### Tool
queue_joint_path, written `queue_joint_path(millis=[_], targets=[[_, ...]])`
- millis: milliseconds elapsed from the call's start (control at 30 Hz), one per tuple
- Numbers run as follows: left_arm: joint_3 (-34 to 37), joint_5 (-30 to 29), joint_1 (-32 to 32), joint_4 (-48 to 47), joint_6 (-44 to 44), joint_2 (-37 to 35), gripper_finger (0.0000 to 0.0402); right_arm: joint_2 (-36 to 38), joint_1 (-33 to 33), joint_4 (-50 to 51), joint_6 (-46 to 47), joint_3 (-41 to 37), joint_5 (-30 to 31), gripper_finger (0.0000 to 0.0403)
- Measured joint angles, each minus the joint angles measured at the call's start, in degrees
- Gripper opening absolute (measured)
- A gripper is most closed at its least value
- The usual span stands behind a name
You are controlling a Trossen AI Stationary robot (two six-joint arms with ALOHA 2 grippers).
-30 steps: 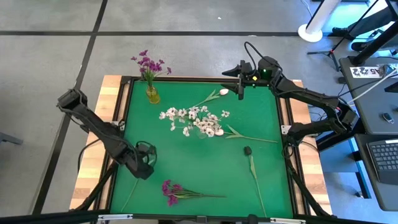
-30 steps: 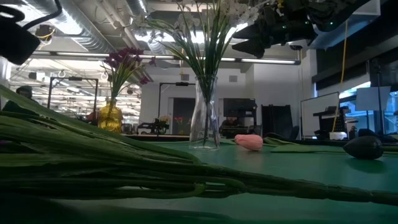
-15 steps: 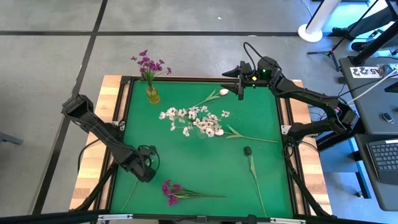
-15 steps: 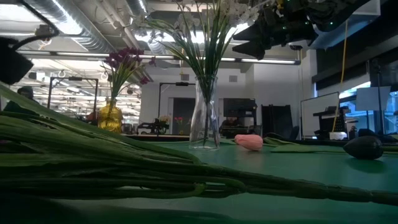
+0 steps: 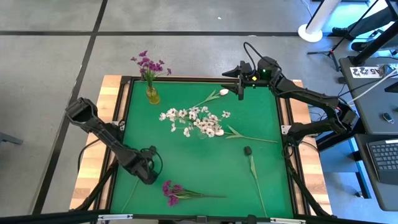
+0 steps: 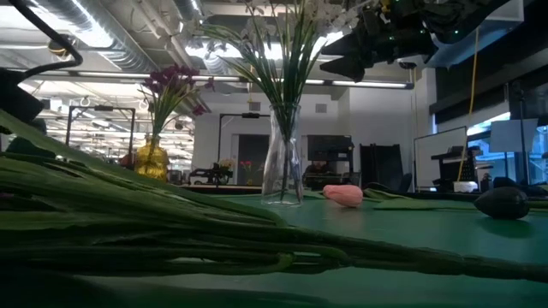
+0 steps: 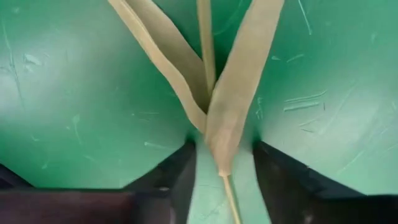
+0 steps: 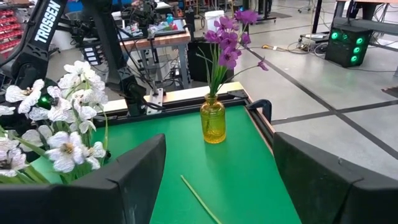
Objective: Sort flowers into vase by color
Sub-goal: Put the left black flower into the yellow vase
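Open green mat [image 5: 186, 163] lies between the tall clear glass vase of white blossoms [image 5: 198, 121] mid-table and the loose magenta-flowered stems [image 5: 180, 191] near the front edge. A small yellow glass bottle with purple flowers [image 5: 151, 92] blocks the far left corner. A small dark bud [image 5: 247, 150] and leafy green stem [image 5: 254, 171] clutter the right side.

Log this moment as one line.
left gripper open astride leafy stem | right gripper open, waiting above table's far edge

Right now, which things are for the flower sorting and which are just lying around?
For the job: purple flowers, pink bud, black bud, leafy stem, yellow vase, clear vase, left claw, right claw.
Just there: keyboard.
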State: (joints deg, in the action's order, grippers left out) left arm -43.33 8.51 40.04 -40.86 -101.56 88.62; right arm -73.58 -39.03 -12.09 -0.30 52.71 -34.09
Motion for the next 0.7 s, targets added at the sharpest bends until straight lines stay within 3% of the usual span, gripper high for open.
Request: queue_joint_path(millis=[233,367,500,700], targets=[[0.0,-0.7,-1.5,-0.4,-1.0,0.0,0.0015,0.0,0.0,0.2,0.0,0.0,0.0,0.0293],[0.0,-4.5,-2.7,-1.1,0.1,-1.2,0.0007,0.0,0.0,0.2,-0.2,0.0,0.0,0.0293],[-2.6,-11.4,-4.4,-9.5,0.4,-5.1,0.0004,0.0,0.0,0.2,-0.2,0.0,0.0,0.0293],[-11.5,-30.5,-5.7,-28.3,-1.0,-14.5,0.0002,0.0,0.0,0.2,-0.5,0.0,0.0,0.0293]])
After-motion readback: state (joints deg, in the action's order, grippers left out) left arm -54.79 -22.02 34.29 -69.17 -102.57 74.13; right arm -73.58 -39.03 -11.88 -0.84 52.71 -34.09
